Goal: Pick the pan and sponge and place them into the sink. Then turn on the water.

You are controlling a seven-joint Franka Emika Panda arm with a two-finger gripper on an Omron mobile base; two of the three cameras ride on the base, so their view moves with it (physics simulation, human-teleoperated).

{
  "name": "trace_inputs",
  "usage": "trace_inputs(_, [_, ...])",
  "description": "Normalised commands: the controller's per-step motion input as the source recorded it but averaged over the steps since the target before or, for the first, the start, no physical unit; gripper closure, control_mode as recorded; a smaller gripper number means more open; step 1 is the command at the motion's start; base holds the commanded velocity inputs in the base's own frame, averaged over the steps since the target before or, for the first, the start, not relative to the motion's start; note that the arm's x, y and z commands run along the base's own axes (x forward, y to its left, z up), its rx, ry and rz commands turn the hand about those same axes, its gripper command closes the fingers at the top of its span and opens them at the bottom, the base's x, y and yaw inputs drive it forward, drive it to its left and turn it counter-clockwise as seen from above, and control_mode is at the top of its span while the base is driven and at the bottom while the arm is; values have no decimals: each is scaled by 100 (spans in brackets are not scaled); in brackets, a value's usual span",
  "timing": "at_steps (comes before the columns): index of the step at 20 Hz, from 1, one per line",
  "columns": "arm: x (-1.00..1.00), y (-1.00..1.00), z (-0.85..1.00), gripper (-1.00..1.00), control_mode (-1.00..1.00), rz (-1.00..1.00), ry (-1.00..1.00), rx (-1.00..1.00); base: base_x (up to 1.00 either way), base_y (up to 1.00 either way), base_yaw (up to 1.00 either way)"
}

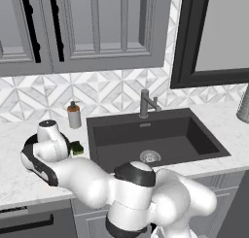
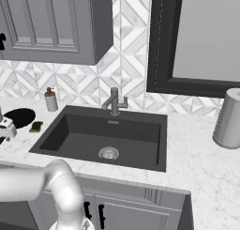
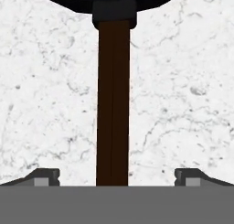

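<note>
Left base view: I see my arm folded low over the marble table [image 1: 19, 183] left of the sink [image 1: 155, 140], its wrist covering most of the pan [image 1: 29, 144]. The sponge [image 1: 76, 148] lies just beside the wrist, between pan and sink. A soap dispenser [image 1: 74, 115] stands at the tiled backsplash, the faucet [image 1: 147, 103] is dry, and grey cabinets hang above.

Right base view: the pan [image 2: 18, 117] sits on the table at far left, the sponge [image 2: 36, 126] just beside it toward the sink [image 2: 110, 137], whose basin holds nothing but its drain strainer [image 2: 108, 153]. A grey canister [image 2: 228, 118] stands well apart on the right, under a dark-framed window.

Hand view: the fingers [image 3: 117, 177] are spread wide and hold nothing; the pan's brown handle [image 3: 113, 104] runs straight up between the two tips. I judge the grasp is in hand: I should descend squarely, keep the handle centred, then close firmly, since a long handle will lever the heavy pan.
</note>
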Motion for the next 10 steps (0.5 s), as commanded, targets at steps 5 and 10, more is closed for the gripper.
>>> trace_inputs(5, [0,5,-31,-100,-100,0,0,0,0,0,0])
trace_inputs(10, [0,4,-33,-100,-100,0,0,0,0,0,0])
